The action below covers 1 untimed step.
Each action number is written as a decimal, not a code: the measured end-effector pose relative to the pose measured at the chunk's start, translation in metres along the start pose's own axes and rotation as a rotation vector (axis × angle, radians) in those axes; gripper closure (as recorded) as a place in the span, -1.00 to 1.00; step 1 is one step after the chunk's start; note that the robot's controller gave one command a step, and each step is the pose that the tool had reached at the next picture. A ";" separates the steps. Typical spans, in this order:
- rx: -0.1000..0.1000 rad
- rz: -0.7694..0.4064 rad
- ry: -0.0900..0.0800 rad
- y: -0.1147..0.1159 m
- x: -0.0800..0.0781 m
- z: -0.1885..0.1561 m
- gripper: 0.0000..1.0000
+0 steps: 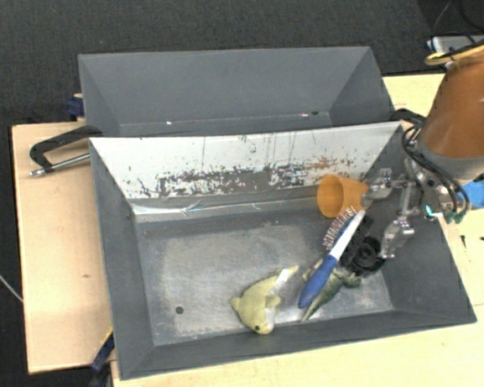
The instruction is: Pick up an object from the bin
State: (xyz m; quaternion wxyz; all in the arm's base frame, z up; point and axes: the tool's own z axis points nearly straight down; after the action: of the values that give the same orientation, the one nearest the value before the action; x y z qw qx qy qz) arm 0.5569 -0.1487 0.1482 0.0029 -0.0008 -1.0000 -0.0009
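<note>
Your gripper [374, 249] is low at the right side of the bin [190, 269], just beside the bristle end of a blue-handled brush [328, 261]. That brush lies slantwise, with its handle running down toward the front wall. I can't tell whether the gripper is spread or closed, since dark parts merge there. Nothing is visibly held.

An orange cup [340, 194] lies on its side against the back wall, close behind the gripper. A pale plush toy [258, 307] sits near the front, left of the brush handle. Something dark green [338, 283] is tucked under the brush.

I judge this as the approach and descend step, with no grasp confirmed. The brush looks like the nearest candidate. For the next move, centre across the brush handle, stay clear of the cup and the right wall, close, and only then lift.
</note>
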 end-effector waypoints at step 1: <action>0.005 -0.125 -0.008 0.020 0.006 0.071 -1.00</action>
State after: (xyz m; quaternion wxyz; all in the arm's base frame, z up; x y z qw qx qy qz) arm 0.5502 -0.1288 0.0772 -0.0010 0.0616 -0.9981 0.0015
